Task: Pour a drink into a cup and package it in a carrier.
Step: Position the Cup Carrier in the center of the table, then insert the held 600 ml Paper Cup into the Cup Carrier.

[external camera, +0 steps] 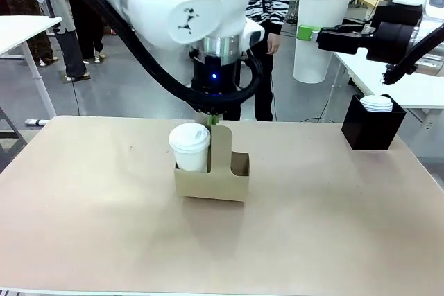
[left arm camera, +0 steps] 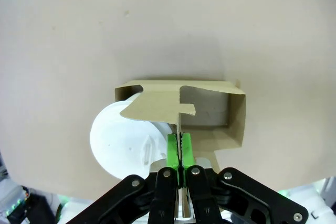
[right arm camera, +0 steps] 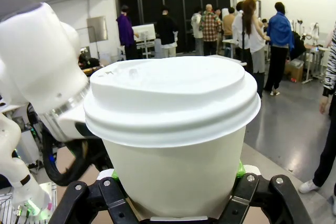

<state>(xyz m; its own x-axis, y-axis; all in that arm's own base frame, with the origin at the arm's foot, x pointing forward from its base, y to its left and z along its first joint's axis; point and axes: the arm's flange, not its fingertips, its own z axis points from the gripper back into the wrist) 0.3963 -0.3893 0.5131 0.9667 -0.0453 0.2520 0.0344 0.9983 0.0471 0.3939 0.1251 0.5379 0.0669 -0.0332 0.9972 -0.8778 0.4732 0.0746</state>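
The brown cardboard carrier point(external camera: 215, 179) hangs a little above mid-table with a lidded white cup point(external camera: 189, 145) in its left slot. My left gripper point(external camera: 212, 120) comes down from above and is shut on the top of the carrier's upright handle panel. In the left wrist view the green pads point(left arm camera: 174, 151) pinch that panel of the carrier point(left arm camera: 235, 116), with the cup's lid point(left arm camera: 119, 139) beside it. My right gripper point(external camera: 311, 33) is raised at the upper right, shut on a second lidded white cup point(external camera: 324, 24). That cup point(right arm camera: 173, 129) sits between the right gripper's point(right arm camera: 176, 184) fingers. The drink is hidden.
A black box point(external camera: 372, 128) of white lids stands at the table's right back corner. A person in a striped top point(external camera: 271, 5) stands beyond the far edge. Other tables and people show farther off. The carrier's right slot point(external camera: 239, 165) is empty.
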